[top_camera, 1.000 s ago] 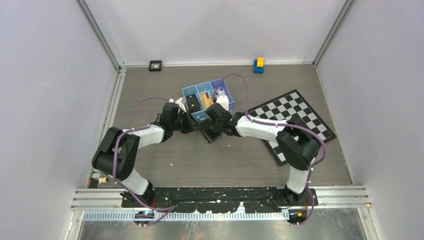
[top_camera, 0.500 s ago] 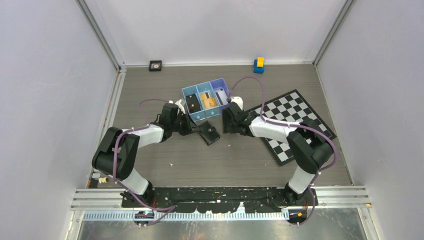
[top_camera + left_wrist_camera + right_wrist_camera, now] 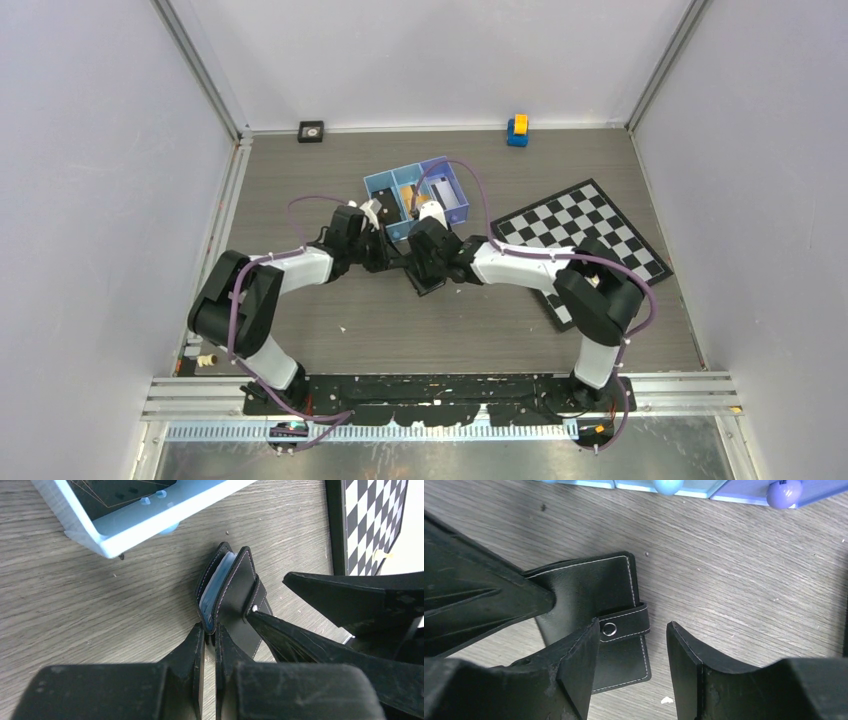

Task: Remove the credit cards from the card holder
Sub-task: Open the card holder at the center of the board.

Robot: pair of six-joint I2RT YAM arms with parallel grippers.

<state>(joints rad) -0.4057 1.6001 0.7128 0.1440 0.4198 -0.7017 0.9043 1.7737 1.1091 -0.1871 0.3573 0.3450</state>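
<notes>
The black card holder lies on the wooden table just in front of the blue tray, slightly agape with its pale blue inside showing. My left gripper is shut on its near edge. My right gripper hangs open over the holder's strap tab; one finger is above the black cover and the other is above bare table. In the top view both grippers meet at the holder. A dark credit card with thin gold lines lies in the tray.
The tray stands just beyond both grippers. A black-and-white chequered board lies to the right under the right arm. At the back wall sit a small blue-and-yellow toy and a black square object.
The right gripper swung right, away from the card holder, then came back over it with its jaws wider apart. The left gripper has kept its pinch on the holder.
</notes>
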